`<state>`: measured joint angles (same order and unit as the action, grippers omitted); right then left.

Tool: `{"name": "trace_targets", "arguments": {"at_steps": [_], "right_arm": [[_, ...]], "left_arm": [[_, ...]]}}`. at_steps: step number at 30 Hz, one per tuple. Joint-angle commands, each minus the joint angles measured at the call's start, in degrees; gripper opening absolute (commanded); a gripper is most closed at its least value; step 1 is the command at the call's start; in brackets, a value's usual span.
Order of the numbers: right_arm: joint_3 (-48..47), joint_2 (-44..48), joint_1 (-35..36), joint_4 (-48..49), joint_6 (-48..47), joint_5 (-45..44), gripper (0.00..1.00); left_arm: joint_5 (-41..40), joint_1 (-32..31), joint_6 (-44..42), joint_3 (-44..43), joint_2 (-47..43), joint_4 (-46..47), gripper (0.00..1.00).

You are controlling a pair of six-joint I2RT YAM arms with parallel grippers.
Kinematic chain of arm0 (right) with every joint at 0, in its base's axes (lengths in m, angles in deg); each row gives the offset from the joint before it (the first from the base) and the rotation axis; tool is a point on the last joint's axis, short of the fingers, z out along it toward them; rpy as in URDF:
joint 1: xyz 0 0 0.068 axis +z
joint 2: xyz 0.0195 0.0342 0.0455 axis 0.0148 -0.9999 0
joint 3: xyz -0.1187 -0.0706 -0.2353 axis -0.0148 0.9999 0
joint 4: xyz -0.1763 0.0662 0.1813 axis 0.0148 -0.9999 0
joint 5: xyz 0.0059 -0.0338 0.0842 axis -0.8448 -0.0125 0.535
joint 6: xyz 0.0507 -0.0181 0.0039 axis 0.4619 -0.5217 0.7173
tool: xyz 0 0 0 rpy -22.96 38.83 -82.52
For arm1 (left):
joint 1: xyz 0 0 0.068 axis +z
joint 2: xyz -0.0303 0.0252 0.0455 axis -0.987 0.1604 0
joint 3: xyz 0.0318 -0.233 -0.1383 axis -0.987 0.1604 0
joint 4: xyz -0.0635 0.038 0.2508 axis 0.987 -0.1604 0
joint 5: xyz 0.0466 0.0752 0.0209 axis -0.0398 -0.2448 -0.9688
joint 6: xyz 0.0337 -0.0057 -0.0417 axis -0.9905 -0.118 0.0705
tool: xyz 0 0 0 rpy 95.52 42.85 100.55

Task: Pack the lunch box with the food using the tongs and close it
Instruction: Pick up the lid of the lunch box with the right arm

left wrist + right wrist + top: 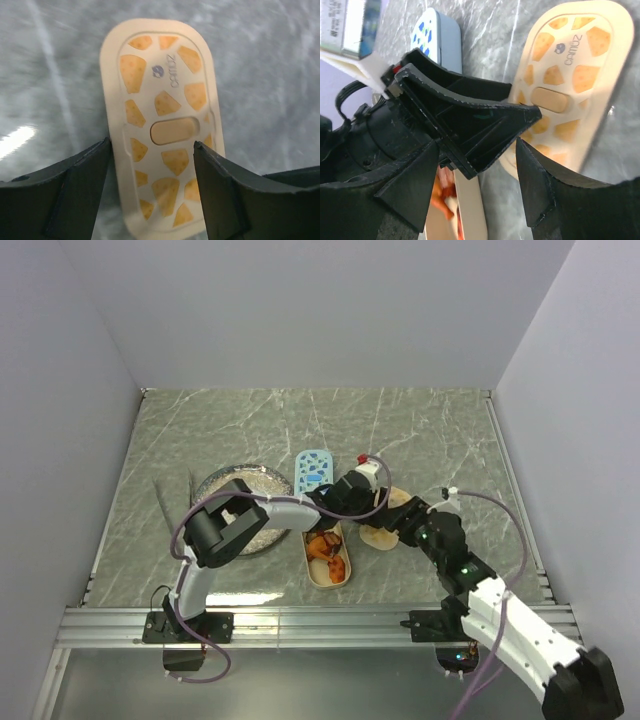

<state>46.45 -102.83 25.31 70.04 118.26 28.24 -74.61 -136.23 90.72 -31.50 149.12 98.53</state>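
The lunch box (331, 571), a cream oval tub, lies near the table's front middle with orange and reddish food (323, 545) inside. Its cream lid (381, 537) with a cheese pattern lies flat just right of it. My left gripper (372, 502) hangs over that lid (165, 100), open, its fingers (80, 185) at the middle of the lid's left side. My right gripper (402, 524) is open close beside it. In the right wrist view my right gripper (479, 145) frames the left gripper's black finger (485, 120), the tub's rim (470, 210), some food (442, 195) and the lid (570, 75). The tongs (165, 502) lie far left.
A round silvery plate (262, 483) sits left of the tub, partly under the left arm. A blue box with a patterned lid (313, 469) (437, 35) stands behind the tub. White walls close in the table on three sides.
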Motion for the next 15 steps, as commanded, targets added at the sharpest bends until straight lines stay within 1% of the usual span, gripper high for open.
{"name": "trace_targets", "arguments": {"at_steps": [1,5,9,10,13,14,15], "right_arm": [[-0.5,10.0,-2.2,-13.5,1.0,-17.2,0.68],[-2.1,17.4,-2.1,-21.3,1.6,-19.4,0.69],[-4.4,23.3,-2.2,-29.7,1.9,-26.2,0.68],[-4.9,24.5,-2.2,-30.5,1.7,-27.2,0.68],[-5.7,25.6,-2.2,-31.8,-0.1,-29.7,0.65],[-6.0,24.8,-2.3,-32.1,-0.5,-29.6,0.59],[-6.6,22.3,-2.4,-32.4,-0.7,-29.0,0.56]], "left_arm": [[8.9,-2.1,1.2,2.5,-0.8,-5.1,0.72],[8.9,-3.2,1.4,2.2,0.0,-5.4,0.72],[8.6,-3.6,1.9,3.5,-0.7,-4.3,0.72],[8.5,-3.5,2.0,3.9,-1.2,-4.0,0.72],[8.9,-3.6,2.2,4.5,-1.7,-3.3,0.72],[9.2,-3.6,2.3,4.6,-1.8,-3.0,0.72],[9.6,-3.6,2.4,4.8,-1.9,-2.6,0.72]]}}
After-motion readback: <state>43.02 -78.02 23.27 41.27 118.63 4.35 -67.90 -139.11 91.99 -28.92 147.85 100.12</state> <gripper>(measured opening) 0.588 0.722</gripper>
